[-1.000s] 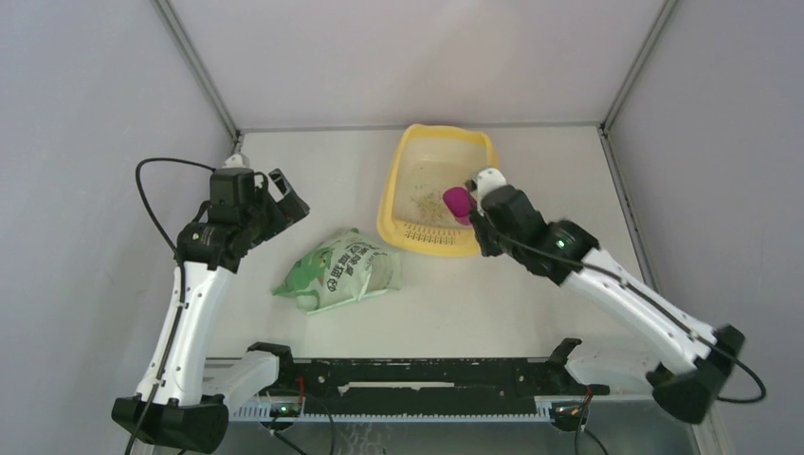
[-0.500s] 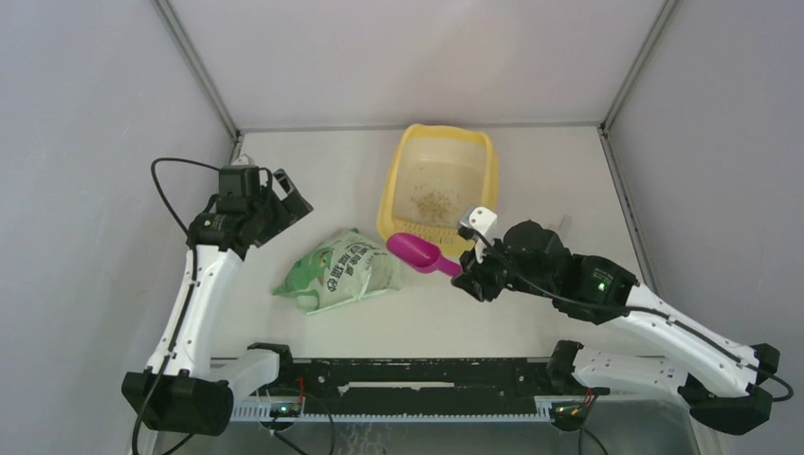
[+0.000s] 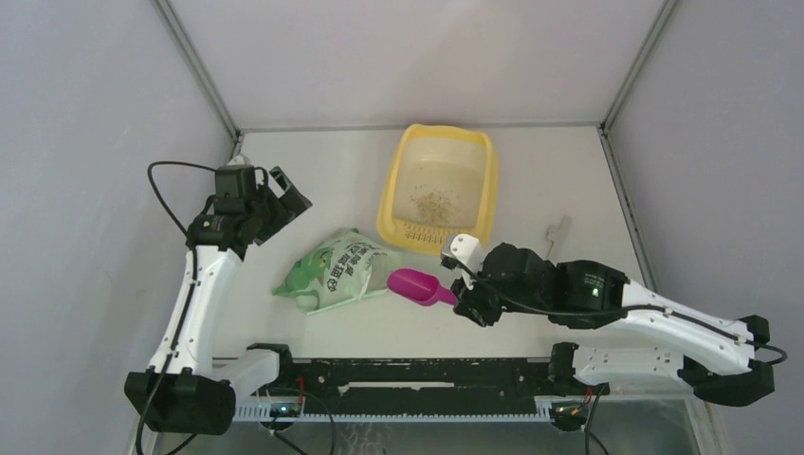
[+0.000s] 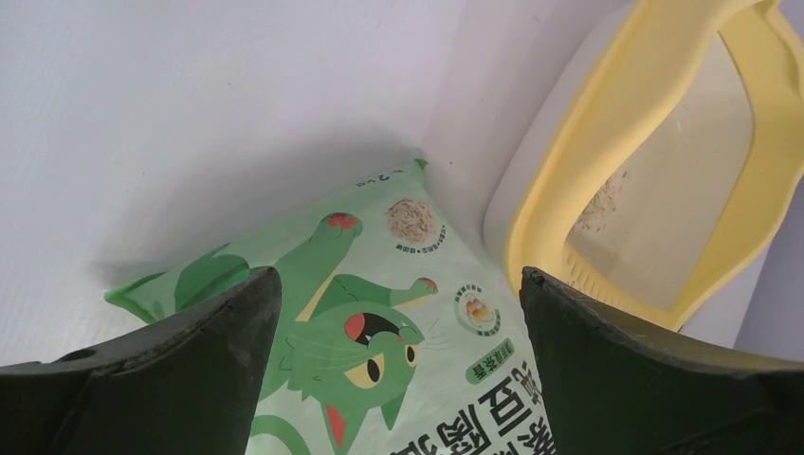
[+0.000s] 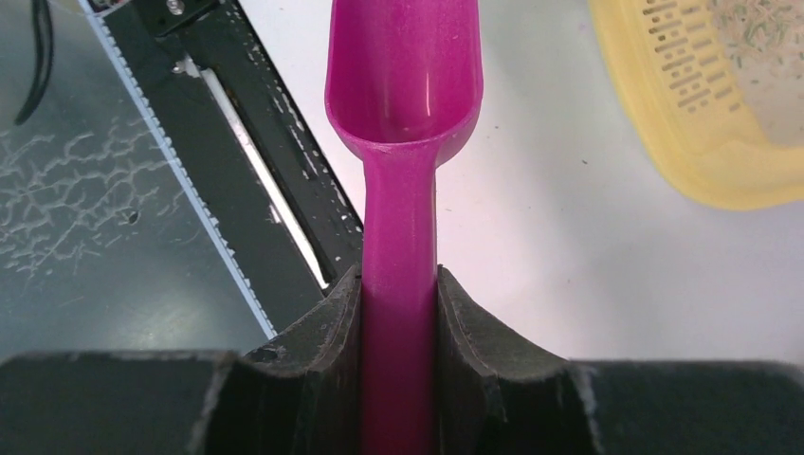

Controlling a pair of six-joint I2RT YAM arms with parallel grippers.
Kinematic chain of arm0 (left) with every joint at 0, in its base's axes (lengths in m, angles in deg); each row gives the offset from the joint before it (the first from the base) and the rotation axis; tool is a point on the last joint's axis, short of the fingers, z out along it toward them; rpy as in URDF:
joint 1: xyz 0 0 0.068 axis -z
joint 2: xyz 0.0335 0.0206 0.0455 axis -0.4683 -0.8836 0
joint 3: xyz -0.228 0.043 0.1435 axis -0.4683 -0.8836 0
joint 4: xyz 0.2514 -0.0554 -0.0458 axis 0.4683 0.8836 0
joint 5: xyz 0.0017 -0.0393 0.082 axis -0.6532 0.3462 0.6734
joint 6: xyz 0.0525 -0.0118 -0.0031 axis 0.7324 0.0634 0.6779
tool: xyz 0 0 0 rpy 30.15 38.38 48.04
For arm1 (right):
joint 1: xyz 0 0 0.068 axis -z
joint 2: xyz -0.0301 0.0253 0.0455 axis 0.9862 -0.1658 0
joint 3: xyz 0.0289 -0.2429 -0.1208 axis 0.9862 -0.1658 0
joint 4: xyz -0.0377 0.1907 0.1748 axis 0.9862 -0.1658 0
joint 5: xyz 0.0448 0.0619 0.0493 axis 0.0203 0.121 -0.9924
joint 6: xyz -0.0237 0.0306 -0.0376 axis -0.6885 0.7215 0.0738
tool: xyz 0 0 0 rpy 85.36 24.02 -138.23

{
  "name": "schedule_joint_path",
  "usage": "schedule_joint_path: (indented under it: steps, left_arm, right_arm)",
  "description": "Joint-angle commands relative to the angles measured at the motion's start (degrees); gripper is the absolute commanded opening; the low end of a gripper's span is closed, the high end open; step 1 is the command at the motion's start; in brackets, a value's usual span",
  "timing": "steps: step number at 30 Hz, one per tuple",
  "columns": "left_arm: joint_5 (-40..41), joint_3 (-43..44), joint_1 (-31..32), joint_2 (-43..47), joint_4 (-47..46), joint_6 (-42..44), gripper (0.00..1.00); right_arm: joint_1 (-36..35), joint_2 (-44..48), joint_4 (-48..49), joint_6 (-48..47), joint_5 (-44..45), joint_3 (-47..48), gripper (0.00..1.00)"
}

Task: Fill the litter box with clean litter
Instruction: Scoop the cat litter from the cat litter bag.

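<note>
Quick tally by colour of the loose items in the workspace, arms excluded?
Yellow: 1, litter box
Green: 1, bag
Magenta: 1, scoop
Grey: 1, small piece right of the box
Total: 4

The litter box (image 3: pixel 392 194) is yellow and paler inside, with rows of little slots at one end. The litter (image 3: pixel 431 202) is beige specks. The bag (image 3: pixel 343 270) is light green — it shows a darker green cat with yellow eyes. The scoop (image 3: pixel 417 285) is bright pink.
</note>
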Motion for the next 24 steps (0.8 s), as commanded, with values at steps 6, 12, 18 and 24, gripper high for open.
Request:
schedule_joint_path:
  steps: [6, 12, 18, 24]
  left_arm:
    - [-0.36, -3.2, -0.44, -0.15, -3.79, -1.7, 1.0]
    - [0.46, -3.38, -0.43, -1.98, -4.65, -1.92, 1.0]
    - [2.38, -3.81, -0.4, -3.77, -5.08, -1.88, 1.0]
    - [3.44, -4.92, -0.37, -4.94, -5.49, -2.27, 1.0]
  right_arm:
    - [10.26, -12.56, 3.83, -4.96, -7.03, 7.1, 0.0]
    - [12.65, -25.6, 0.93, -5.87, -10.69, 16.7, 0.0]
    - [9.74, -34.27, -2.45, -4.73, -11.04, 20.82, 0.0]
    - [7.07, -40.23, -1.43, -0.62, -5.67, 20.99, 0.0]
